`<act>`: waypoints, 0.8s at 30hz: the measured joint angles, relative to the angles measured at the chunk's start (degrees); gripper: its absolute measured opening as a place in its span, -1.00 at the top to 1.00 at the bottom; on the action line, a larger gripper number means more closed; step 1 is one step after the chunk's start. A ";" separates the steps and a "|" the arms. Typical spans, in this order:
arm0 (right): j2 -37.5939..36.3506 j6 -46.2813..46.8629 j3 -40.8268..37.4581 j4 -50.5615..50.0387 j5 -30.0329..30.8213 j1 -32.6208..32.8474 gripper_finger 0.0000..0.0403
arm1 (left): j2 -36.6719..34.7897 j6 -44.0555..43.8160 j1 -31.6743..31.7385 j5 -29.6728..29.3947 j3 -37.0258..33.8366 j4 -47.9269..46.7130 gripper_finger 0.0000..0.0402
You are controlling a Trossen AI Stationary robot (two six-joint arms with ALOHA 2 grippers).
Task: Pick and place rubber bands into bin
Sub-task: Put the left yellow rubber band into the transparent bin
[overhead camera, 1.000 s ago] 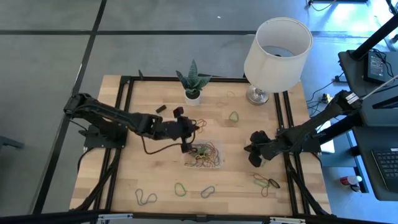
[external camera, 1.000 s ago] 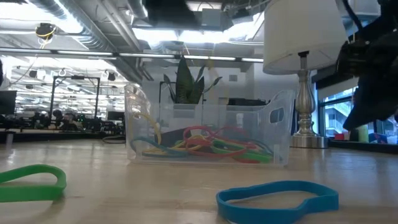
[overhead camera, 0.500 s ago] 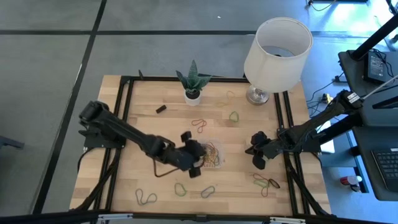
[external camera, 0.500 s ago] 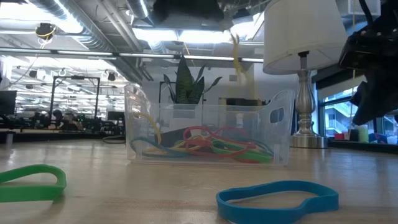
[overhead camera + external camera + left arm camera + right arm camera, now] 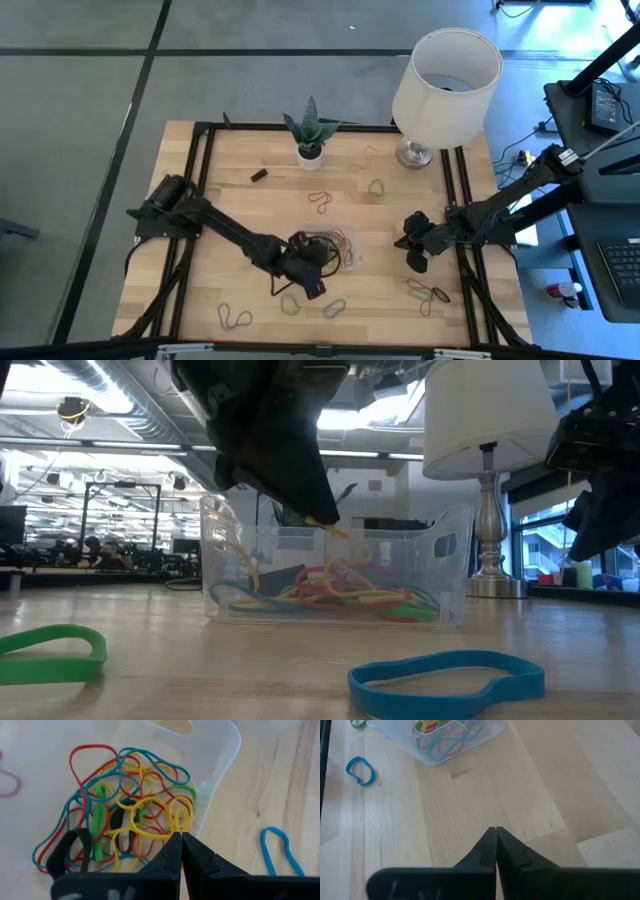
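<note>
Rubber bands (image 5: 125, 815) fill the bin (image 5: 220, 750) part way: a tangle of red, yellow, teal and green loops lies on its floor, near the middle of the worktop (image 5: 230, 190). Left gripper (image 5: 312, 282) hangs over the bin's near edge, jaws pressed together; a yellow band (image 5: 177, 817) sits right at their tips above the pile, and it looks pinched there, though I cannot be sure it is not merely lying against them. Right gripper (image 5: 417, 262) waits beside the bin on the lamp side, above bare wood, jaws together on nothing. Left to collect, from the high view: a green loop (image 5: 235, 318) near the front corner, two more (image 5: 290, 304) and (image 5: 334, 307) just in front of the bin, a dark cluster (image 5: 428, 293) in front of the right gripper, a reddish band (image 5: 320, 201) and a green one (image 5: 376, 187) behind the bin, and a faint yellowish one (image 5: 366, 155) near the lamp base (image 5: 414, 153). Judgement: more than half done by count, one band being delivered, seven or so loose pieces outstanding.
</note>
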 joint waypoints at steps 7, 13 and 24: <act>0.00 -0.02 0.00 0.00 -0.37 0.00 0.98 | 0.15 -1.88 0.00 0.95 0.00 0.11 0.94; 0.00 -0.15 0.00 0.00 -0.46 0.00 0.98 | 0.15 -3.49 0.18 0.95 0.00 0.02 0.72; 0.00 -0.17 0.00 -0.02 -0.44 0.02 0.97 | 0.15 -5.11 0.70 0.66 0.00 0.05 0.41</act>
